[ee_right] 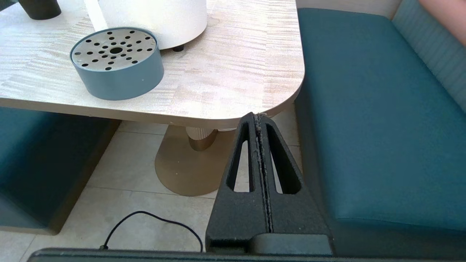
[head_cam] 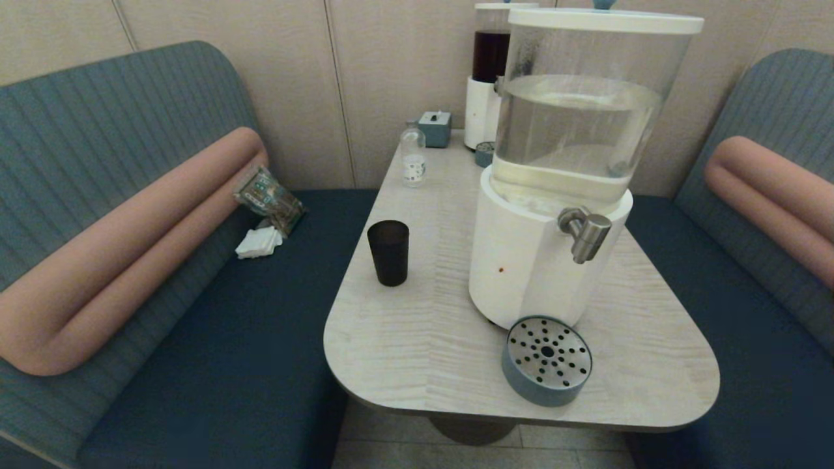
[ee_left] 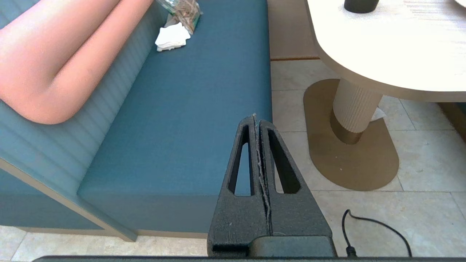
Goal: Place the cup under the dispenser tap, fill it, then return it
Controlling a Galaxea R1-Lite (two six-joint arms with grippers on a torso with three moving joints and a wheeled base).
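The cup (head_cam: 388, 252) is seen upright on the table (head_cam: 417, 352), apart from the dispenser tap (head_cam: 586, 234), while the left gripper (ee_left: 256, 120) and right gripper (ee_right: 257, 118) are held low off the table, fingers pressed together on nothing, and the bottle (head_cam: 413, 156) label cannot be read.

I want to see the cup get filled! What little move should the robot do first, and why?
Probably open the left gripper and reach up to the cup. The cup stands untouched on the table's left side, away from the dispenser tap, and both grippers are shut, below the tabletop.
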